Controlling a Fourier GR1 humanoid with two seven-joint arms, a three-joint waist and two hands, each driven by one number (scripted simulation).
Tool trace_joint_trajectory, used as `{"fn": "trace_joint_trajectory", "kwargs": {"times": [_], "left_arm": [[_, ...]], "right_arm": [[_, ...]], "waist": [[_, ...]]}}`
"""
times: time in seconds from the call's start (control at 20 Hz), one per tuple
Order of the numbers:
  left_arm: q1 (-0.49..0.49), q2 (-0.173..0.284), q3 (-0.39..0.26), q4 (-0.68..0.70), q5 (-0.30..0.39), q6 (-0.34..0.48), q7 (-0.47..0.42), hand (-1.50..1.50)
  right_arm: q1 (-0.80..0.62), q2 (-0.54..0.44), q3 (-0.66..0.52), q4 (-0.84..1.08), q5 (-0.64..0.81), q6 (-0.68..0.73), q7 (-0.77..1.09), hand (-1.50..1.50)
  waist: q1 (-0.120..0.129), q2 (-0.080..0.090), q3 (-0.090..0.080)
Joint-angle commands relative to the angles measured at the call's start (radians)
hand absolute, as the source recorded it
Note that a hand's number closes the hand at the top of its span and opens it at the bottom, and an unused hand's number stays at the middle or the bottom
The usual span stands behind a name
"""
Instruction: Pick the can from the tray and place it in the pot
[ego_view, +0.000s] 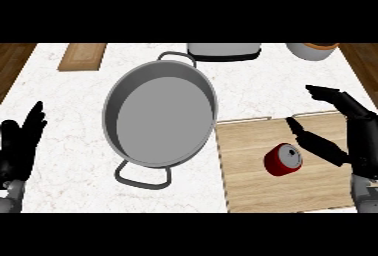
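Observation:
A red can (283, 159) with a silver top stands upright on the wooden tray (255, 185) at the right. My right hand (353, 135) hovers over the tray's right part, open, its thumb reaching toward the can from the upper right and its fingers spread above; nothing is held. The grey pot (160, 115) with two loop handles stands in the middle of the white counter, left of the tray, with nothing inside. My left hand (20, 145) rests open at the left edge, fingers up.
A wooden board (83, 56) lies at the back left. A white appliance (224, 51) stands at the back centre, and a white bowl-like container (316, 50) at the back right. The pot's rim nearly touches the tray's left edge.

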Motion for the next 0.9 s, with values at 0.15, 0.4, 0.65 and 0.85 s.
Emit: {"fn": "trace_joint_trajectory", "kwargs": {"times": [0.15, 0.4, 0.65, 0.85], "left_arm": [[0.001, -0.009, -0.023, 0.043, -0.037, -0.035, 0.084, 0.00], [-0.035, -0.002, -0.012, 0.061, -0.042, -0.049, 0.092, 0.00], [-0.015, -0.005, -0.010, 0.030, -0.049, -0.039, 0.100, 0.00], [-0.039, -0.003, 0.015, 0.066, -0.019, -0.084, 0.088, 0.00]], "right_arm": [[0.213, -0.020, 0.069, -0.301, 0.240, -0.089, 0.068, -1.50], [0.209, -0.180, 0.063, -0.430, 0.336, 0.117, 0.364, -1.50], [0.219, -0.312, 0.048, -0.614, 0.339, 0.350, 0.644, -1.50], [0.199, -0.375, 0.088, -0.663, 0.237, 0.535, 0.826, -1.50]], "waist": [[0.018, 0.002, 0.002], [0.017, 0.004, -0.001], [0.024, 0.001, -0.002], [0.029, 0.006, -0.003]]}}
